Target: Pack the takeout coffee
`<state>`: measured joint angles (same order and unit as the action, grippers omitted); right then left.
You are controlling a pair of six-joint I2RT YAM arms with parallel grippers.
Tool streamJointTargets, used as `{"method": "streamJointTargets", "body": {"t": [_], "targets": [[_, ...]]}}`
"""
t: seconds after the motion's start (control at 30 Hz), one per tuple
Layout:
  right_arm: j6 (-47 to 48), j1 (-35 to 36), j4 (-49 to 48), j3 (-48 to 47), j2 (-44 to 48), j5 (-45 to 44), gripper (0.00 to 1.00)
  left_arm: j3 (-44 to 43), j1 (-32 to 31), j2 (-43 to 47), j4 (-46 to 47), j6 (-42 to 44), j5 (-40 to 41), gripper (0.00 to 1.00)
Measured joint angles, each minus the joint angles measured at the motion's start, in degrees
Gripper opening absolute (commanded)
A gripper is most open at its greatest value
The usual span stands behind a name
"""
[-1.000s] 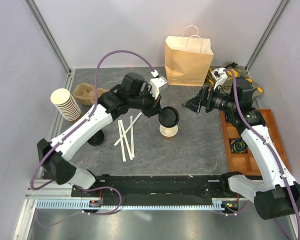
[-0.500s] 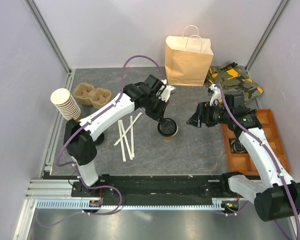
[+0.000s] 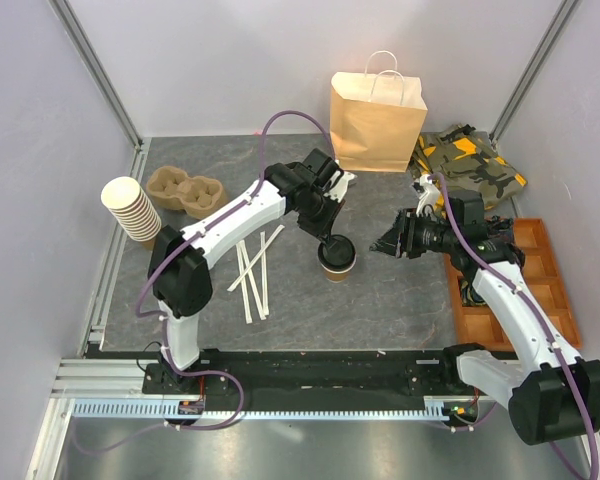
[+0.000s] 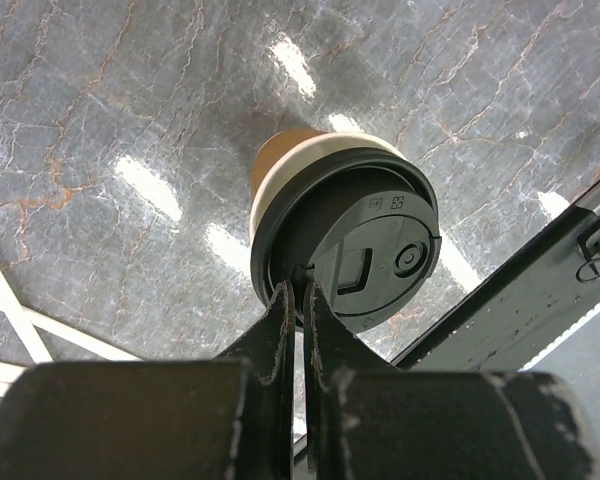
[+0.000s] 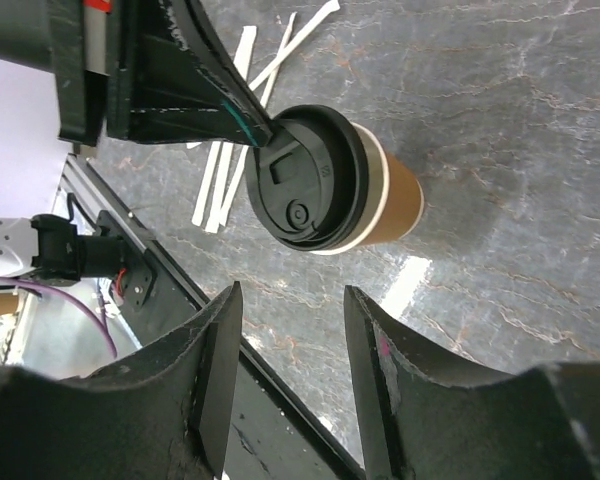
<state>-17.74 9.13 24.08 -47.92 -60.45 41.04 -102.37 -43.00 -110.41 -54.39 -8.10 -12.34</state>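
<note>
Top external view shows you the white sticks (image 3: 252, 272) nearest, left of centre on the table (image 3: 400, 295). Just beyond them, mid-table, the takeout coffee (image 3: 337, 262) stands upright. Your left gripper (image 3: 330, 240) is clenched on the rim of its black lid (image 4: 350, 250). Your right gripper (image 3: 387, 243) hovers near the coffee's right side, jaws apart, grasping nothing. Farthest back stands the paper bag (image 3: 377, 125).

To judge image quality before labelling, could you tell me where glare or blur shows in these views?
Left wrist view: bright glare streaks on the grey marbled table; the round black plastic lid is sharp, the left gripper blurred up close. Right wrist view: one glare patch beside the small brown kraft paper cup; the right gripper blurred. Top view: even light, soft shadows.
</note>
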Motion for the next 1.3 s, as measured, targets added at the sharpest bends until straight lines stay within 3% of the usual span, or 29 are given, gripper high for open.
{"method": "streamJointTargets", "body": {"t": [0.67, 0.97, 1.17, 1.3], "targets": [[-1.6, 0.0, -3.5, 1.5, 0.0, 3.2, 0.54, -1.2, 0.9, -3.3, -0.4, 0.0, -1.7, 0.03], [-1.6, 0.0, -3.5, 1.5, -0.4, 4.1, 0.56, -1.2, 1.7, -3.4, -0.6, 0.0, -2.9, 0.22], [-1.5, 0.0, -3.6, 1.5, -0.4, 4.5, 0.57, -1.4, 2.2, -3.4, -1.2, -0.1, -3.3, 0.45], [-1.3, 0.0, -3.6, 1.5, -0.5, 4.9, 0.56, -2.0, 2.3, -3.4, -1.4, 0.0, -3.5, 0.5]]}}
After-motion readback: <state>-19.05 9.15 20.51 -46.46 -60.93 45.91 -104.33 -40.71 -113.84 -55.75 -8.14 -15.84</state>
